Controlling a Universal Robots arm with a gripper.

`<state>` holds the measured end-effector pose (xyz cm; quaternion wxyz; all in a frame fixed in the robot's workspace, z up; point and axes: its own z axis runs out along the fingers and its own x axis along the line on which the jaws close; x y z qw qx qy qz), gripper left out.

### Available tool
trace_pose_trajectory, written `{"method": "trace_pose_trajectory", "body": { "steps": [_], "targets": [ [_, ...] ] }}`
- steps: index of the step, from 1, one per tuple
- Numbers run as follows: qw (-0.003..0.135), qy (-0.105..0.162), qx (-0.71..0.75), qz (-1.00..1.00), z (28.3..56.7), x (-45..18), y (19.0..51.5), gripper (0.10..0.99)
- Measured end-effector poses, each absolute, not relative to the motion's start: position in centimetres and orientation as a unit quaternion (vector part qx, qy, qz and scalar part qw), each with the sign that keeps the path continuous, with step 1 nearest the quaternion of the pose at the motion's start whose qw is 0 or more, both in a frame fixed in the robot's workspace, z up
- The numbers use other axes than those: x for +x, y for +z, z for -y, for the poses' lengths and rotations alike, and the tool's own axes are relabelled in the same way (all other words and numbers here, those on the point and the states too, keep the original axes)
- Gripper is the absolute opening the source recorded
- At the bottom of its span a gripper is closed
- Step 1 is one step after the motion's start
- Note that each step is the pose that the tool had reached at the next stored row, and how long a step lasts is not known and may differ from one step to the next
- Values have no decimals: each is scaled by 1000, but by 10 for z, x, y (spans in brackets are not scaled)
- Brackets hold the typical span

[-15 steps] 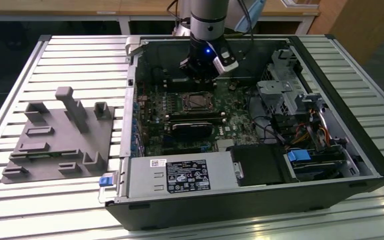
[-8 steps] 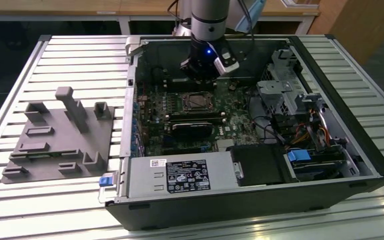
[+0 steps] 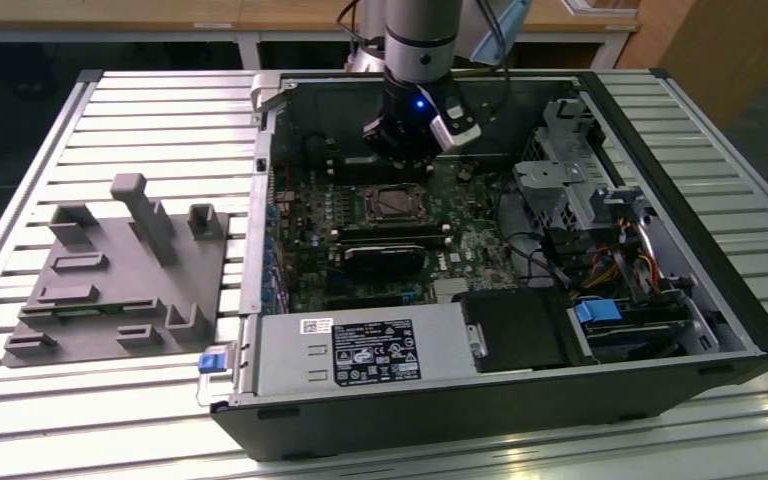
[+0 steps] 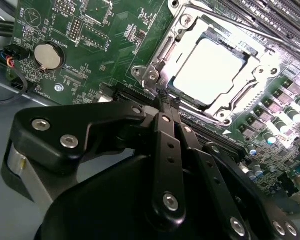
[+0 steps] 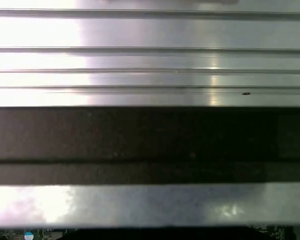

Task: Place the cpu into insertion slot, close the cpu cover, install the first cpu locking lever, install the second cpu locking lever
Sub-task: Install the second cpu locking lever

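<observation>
Leftmost in the exterior view, a grey fixture block [image 3: 117, 275] with posts and pockets lies on the slatted aluminium table [image 3: 37, 410], close beside the open computer case [image 3: 491, 250], presumably as a parts stand. Further toward the exterior view's right, inside the case, the green motherboard [image 3: 357, 215] lies flat so that the arm can work from above. The gripper [image 3: 402, 160] hangs over the far part of the board, just beyond the insertion slot [image 3: 391, 203]. In the second wrist view its fingers [image 4: 167, 105] are pressed together into one narrow tip, holding nothing, and that tip meets the socket frame at one corner, seemingly at a thin locking lever [image 4: 190, 120] along the edge; exact contact is hard to tell. The cpu [image 4: 205, 70] sits seated in the insertion slot [image 4: 225, 117], its bright metal top showing through the cut-out of the cpu cover [image 4: 250, 85], which lies down over it. A coin battery [image 4: 47, 56] is nearby. White stickers on the power supply [image 3: 357, 352] carry print too small to read.
</observation>
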<state>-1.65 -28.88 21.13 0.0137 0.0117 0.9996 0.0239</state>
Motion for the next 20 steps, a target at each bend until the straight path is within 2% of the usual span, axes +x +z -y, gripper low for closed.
{"method": "trace_pose_trajectory", "body": {
  "steps": [20],
  "targets": [
    [14,24,12,-1000,295,-14,218,106]
  ]
}}
